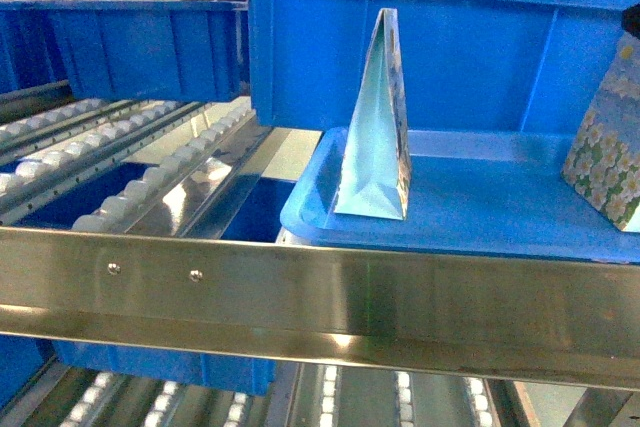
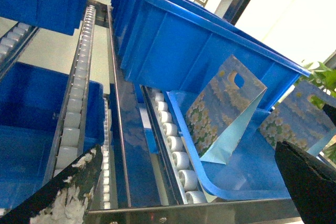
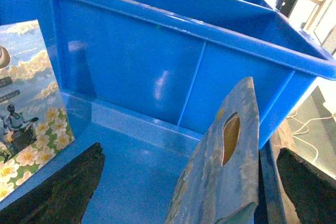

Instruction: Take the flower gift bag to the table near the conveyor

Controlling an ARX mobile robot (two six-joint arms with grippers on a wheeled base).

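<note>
I see the left jaws [image 2: 194, 182] spread wide in the left wrist view, two dark fingers at the lower corners, nothing held. The right jaws [image 3: 189, 187] also stand wide apart and hold nothing; one flower gift bag [image 3: 223, 166] rises edge-on between their fingers, whether touching I cannot tell. That bag stands upright on a shallow blue tray [image 1: 470, 212]. A second floral bag [image 1: 610, 147] stands toward the tray's left end. Behind both sits a deep blue bin [image 1: 470, 47]. The tray rests on the conveyor [image 1: 130, 167], with white rollers between steel rails and a steel front beam [image 1: 320, 292] nearest the head camera.
</note>
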